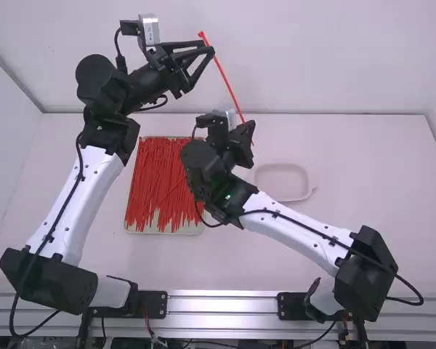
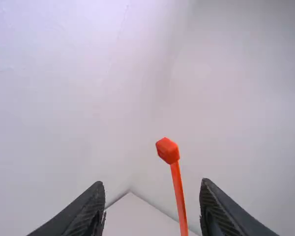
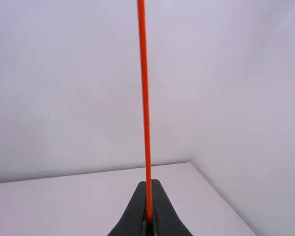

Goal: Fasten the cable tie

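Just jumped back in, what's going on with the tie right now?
The right hand is shut on one red cable tie, holding it up off the table. The left hand is open around the tie's head end, not gripping it. The tie is straight, so nothing is fastened yet. A pile of spare ties lies below.

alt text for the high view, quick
The right gripper holds a red cable tie up by its lower end; the open left gripper brackets its upper end. A pile of red ties and a white bowl lie on the table.
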Controlling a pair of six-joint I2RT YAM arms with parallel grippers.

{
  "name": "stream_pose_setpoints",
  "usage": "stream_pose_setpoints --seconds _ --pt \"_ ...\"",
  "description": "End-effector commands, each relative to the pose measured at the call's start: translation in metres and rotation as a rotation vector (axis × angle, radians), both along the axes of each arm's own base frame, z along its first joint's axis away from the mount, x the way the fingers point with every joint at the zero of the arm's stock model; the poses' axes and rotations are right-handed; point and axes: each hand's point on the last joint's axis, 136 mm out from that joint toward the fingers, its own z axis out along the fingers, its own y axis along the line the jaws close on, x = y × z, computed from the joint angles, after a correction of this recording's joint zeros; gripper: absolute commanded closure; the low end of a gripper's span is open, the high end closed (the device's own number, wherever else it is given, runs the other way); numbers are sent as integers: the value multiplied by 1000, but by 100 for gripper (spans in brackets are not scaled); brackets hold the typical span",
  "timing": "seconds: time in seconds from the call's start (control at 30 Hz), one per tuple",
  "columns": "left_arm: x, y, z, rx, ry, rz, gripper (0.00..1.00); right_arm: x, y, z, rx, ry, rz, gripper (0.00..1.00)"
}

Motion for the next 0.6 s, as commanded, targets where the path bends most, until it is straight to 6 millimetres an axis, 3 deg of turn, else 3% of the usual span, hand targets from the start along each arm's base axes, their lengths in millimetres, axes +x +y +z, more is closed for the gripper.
stream_pose_setpoints --seconds 0.0,0.2,0.43,0.57 --pt "-10 2 17 -12 -45 4 52 -2 1 9 30 -22 -9 100" --pt "-9 3 19 -15 -49 12 53 -5 7 9 31 -22 8 100" --pt "-9 3 19 -16 -51 13 66 -5 6 9 31 -21 5 100" --pt "-11 1 19 -16 -51 6 65 -5 6 9 35 -24 5 100"
